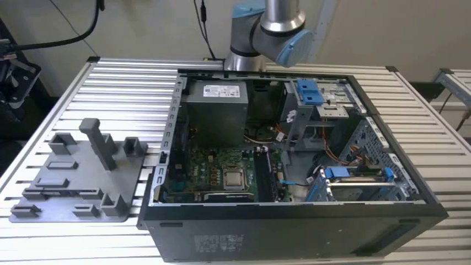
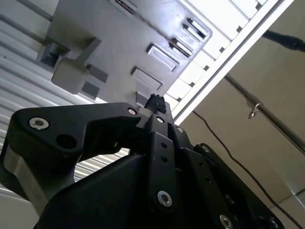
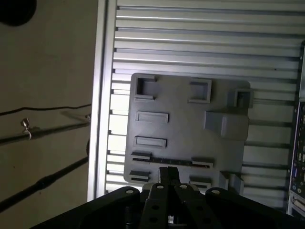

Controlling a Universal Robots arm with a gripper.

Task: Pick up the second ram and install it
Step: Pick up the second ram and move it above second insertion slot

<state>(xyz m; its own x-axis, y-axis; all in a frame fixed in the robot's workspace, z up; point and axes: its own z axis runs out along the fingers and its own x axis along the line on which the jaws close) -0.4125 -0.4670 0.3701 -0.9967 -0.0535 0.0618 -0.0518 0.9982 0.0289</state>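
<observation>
The second ram is a thin dark strip standing edge-on in a slot of the grey fixture plate. In the exterior view the second ram shows as a dark line near the front of the fixture plate, left of the computer case. In both wrist views my gripper hangs well above the plate, roughly over the ram, its fingertips pressed together with nothing between them. Inside the case, the long black memory slots lie beside the processor socket.
The open computer case stands on a slatted aluminium table, its walls rising around the motherboard. A tall grey post and blocks stick up from the fixture. The arm's joint is behind the case. Cables hang beyond the table edge.
</observation>
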